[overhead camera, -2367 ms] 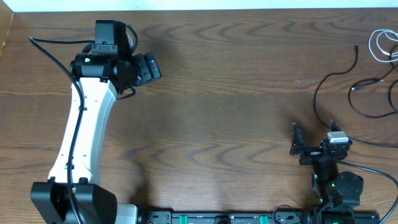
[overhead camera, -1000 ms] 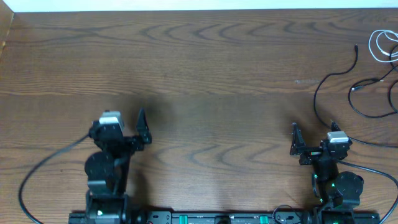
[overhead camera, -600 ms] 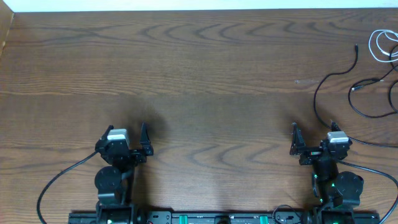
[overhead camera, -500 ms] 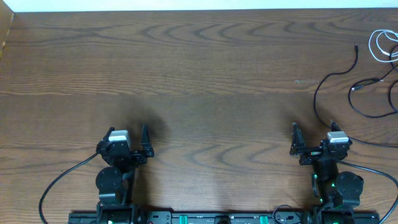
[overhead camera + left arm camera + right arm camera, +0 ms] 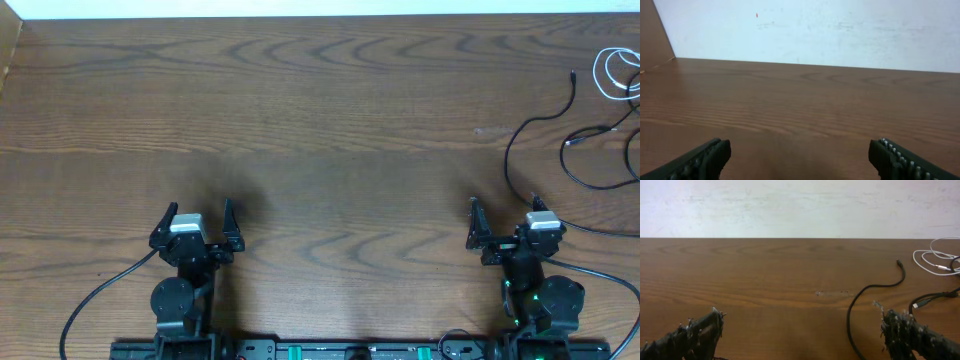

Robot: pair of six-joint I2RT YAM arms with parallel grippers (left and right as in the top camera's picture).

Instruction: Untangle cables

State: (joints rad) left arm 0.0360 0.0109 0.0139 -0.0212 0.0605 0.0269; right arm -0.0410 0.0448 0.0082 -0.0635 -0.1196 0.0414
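— Where do our cables lie?
— Far right; the nearest black one runs near to far.
— Which arm do we send?
— Our right gripper, jaws apart, sits just below them. Our left gripper, jaws also apart, is well away.

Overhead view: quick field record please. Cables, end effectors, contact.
cables: black cables and a white cable, far right of table, partly cut off by the frame edge
left end effector: open, empty, near edge, left side
right end effector: open, empty, near edge, right side
contact: nothing gripped; one of the black cables runs close to the right end effector
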